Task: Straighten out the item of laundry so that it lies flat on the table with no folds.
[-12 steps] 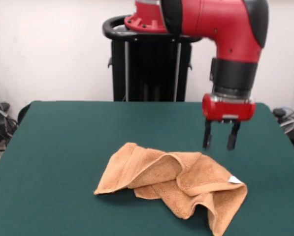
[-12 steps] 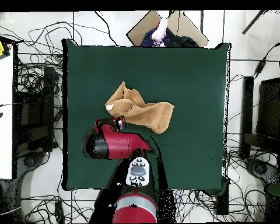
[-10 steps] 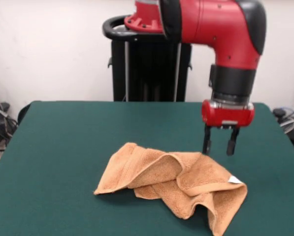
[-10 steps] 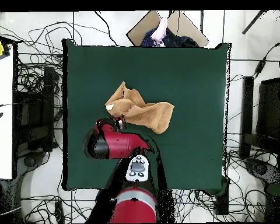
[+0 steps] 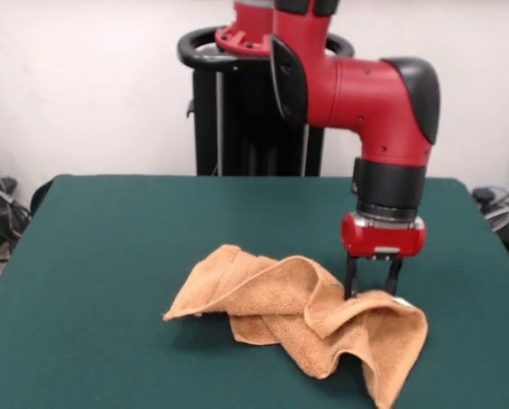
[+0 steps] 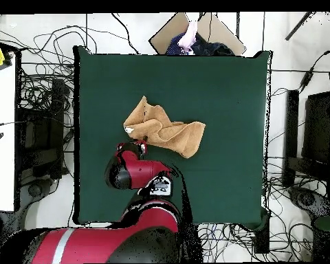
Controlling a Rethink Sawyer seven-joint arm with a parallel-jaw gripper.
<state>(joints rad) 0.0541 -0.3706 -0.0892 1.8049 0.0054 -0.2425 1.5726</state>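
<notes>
The item of laundry (image 5: 292, 311), an orange-tan towel, lies crumpled in several folds on the green table (image 5: 109, 256), right of centre toward the front. My gripper (image 5: 372, 284) stands vertical at the towel's rear right edge. It is open, and its fingertips (image 5: 350, 288) touch the raised fold there. A speck of the white tag (image 5: 401, 300) shows beside the right finger. From above, the towel (image 6: 169, 130) lies left of the table's (image 6: 223, 89) centre, and the gripper (image 6: 136, 146) sits at the towel's lower-left corner, mostly under the red wrist.
The black pedestal (image 5: 258, 111) stands behind the table. Off the far edge in the overhead view are a brown cardboard piece (image 6: 212, 31) and something pink (image 6: 189, 34). Cables (image 6: 40, 103) lie on the floor all round the table.
The gripper has come down and slightly toward the towel, from hovering above the table to touching the towel's rear right fold. That fold has shifted and now covers most of the tag.
</notes>
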